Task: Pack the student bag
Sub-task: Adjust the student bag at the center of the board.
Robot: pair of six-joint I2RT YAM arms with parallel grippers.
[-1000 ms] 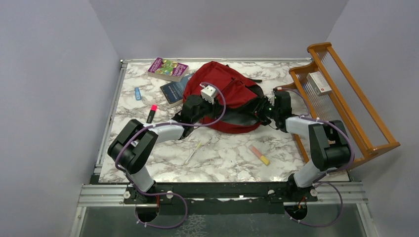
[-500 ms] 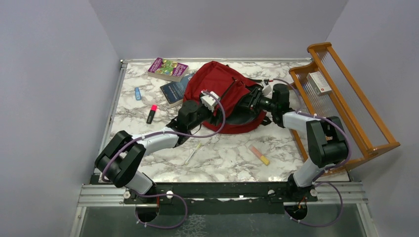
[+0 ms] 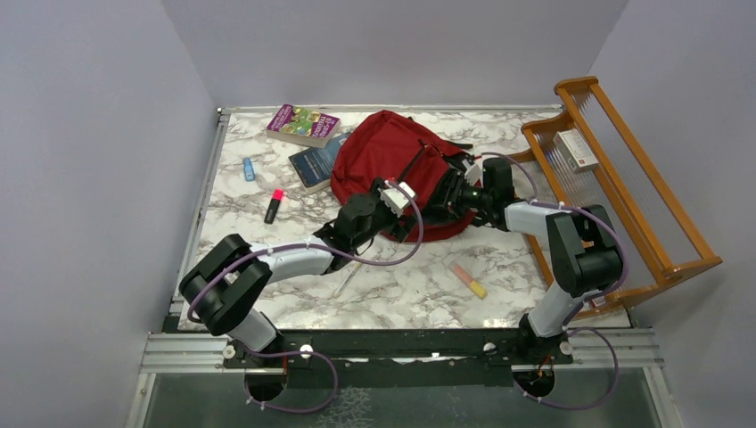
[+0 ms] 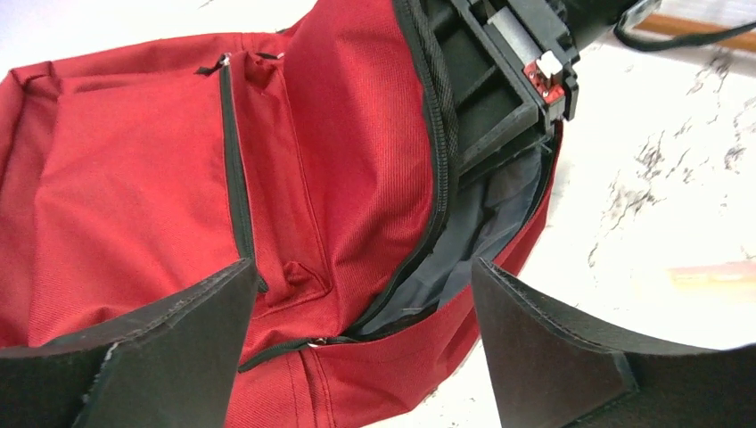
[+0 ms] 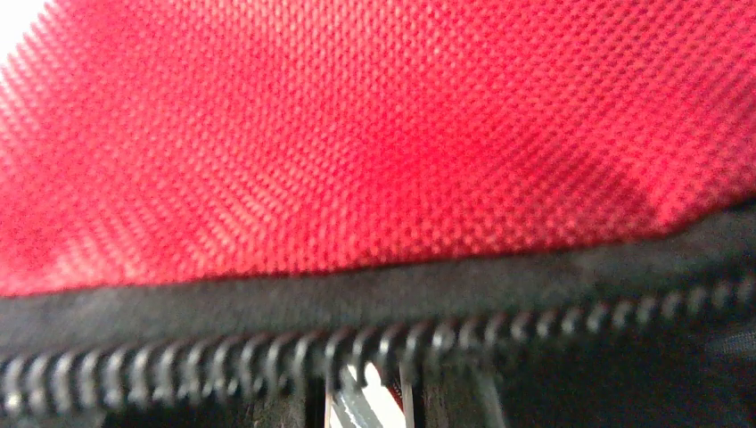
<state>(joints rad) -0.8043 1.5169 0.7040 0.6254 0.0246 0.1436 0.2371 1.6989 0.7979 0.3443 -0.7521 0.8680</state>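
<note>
Two arms reach over a white marble-pattern table (image 3: pixel 410 299) with grey veins. It has a metal rail along its left side and a black and metal frame along its near edge. Plain pale lilac-grey walls (image 3: pixel 98 134) close it in on the left, back and right.

The student bag (image 3: pixel 383 152) lies at back centre of the table, red with black zippers. Its main opening faces the near right and shows grey lining (image 4: pixel 464 241).

The left gripper (image 4: pixel 364 276) sits at the bag's near edge. Its jaws are spread wide, with nothing between them but a view of the bag.

The right gripper (image 3: pixel 453 191) is at the right side of the opening, against the zippered rim (image 5: pixel 267 361). Its jaws look part open under that rim, though the wrist view is very close and blurry.

Loose items on the marble:
- A purple book (image 3: pixel 303 123) at back left.
- A dark blue book (image 3: pixel 312 166) touching the bag's left side, partly under it.
- A small blue item (image 3: pixel 249 168) near the left rail.
- A black marker with a pink cap (image 3: pixel 273 205).
- A thin white stick (image 3: pixel 346 278) by the left forearm.
- A yellow-orange marker (image 3: pixel 467 279) near centre right.

A wooden rack (image 3: pixel 642 209) stands tilted along the right side, with a white box (image 3: pixel 575 150) resting in it.
</note>
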